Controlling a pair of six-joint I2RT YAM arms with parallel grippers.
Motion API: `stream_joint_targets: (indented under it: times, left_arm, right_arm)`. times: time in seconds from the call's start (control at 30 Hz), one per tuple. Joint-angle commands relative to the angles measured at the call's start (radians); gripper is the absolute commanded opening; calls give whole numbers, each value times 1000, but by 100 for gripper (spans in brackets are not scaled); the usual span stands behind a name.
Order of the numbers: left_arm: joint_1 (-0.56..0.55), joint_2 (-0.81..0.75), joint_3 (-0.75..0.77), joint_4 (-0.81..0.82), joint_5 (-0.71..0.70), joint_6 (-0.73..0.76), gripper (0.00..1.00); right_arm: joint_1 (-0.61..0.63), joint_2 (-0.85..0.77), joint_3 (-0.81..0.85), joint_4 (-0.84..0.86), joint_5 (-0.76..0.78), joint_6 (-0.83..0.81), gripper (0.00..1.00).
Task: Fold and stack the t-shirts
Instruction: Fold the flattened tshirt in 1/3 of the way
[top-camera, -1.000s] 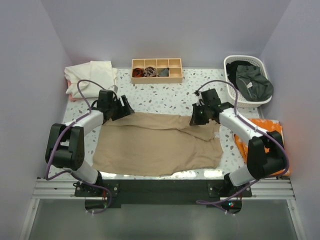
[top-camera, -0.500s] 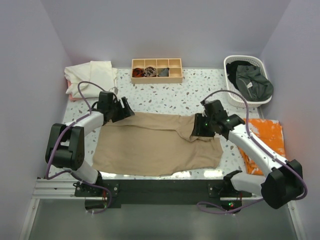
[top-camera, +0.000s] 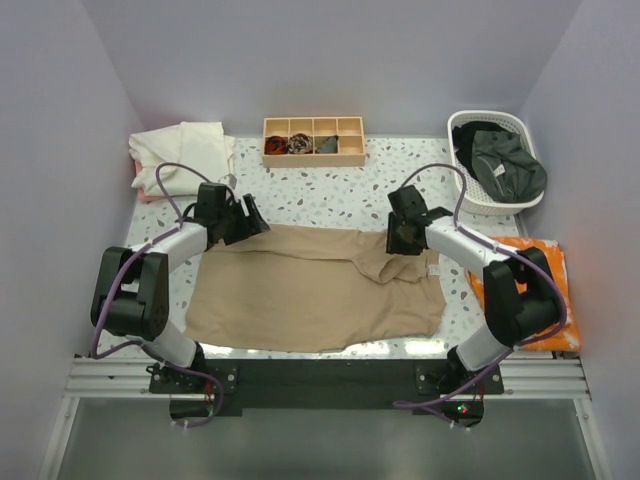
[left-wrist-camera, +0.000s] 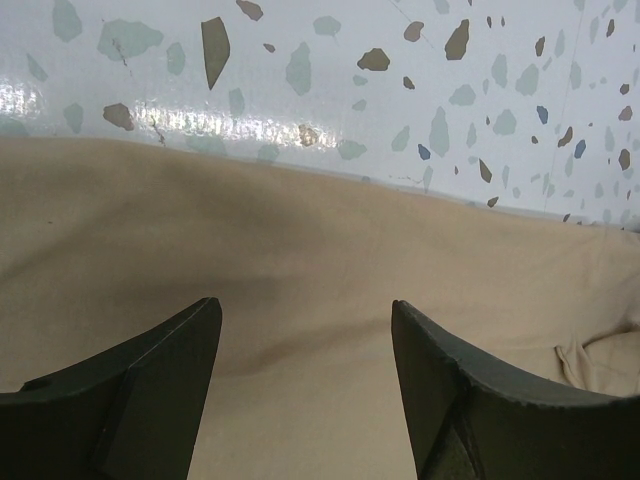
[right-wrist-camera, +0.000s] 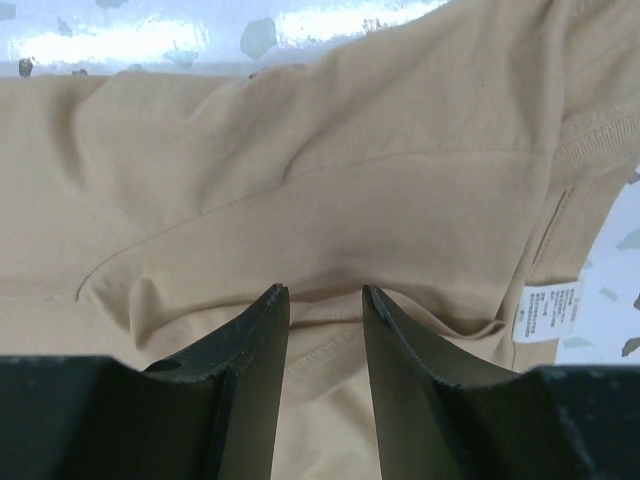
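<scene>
Hovering over the far edge of the tan t-shirt (top-camera: 315, 290), spread flat at centre, the left gripper (left-wrist-camera: 305, 310) held its jaws wide apart and the right gripper (right-wrist-camera: 325, 292) held its jaws narrowly apart, neither pinching cloth. Folding well likely needed both to pinch matching corners and lift evenly together.

- Top view: bright, even light from overhead with soft, short shadows. A glare strip lies at lower centre on the white speckled table (top-camera: 330, 195), below the tan-beige cloth t-shirt (top-camera: 310, 290).
- Left wrist view: sharp, with a glare streak at upper left and a faint shadow mid-frame.
- Right wrist view: blown-out glare along the top edge.
</scene>
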Motion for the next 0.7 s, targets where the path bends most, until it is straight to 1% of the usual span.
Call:
stream_joint_targets:
  times: [0.0, 0.2, 0.4, 0.53, 0.67]
  left_arm:
    - [-4, 2, 17, 30, 8, 11, 73]
    - [-3, 9, 11, 36, 9, 11, 73]
    - [-3, 16, 13, 35, 12, 15, 73]
    - [-4, 22, 13, 38, 12, 18, 73]
    - [-3, 29, 14, 42, 14, 21, 73]
  right_arm:
    - [3, 21, 68, 90, 42, -37, 39]
    - [3, 66, 60, 102, 29, -57, 39]
    - [3, 84, 26, 85, 8, -57, 36]
    - [2, 54, -21, 75, -15, -57, 31]
    - [3, -3, -69, 45, -32, -42, 29]
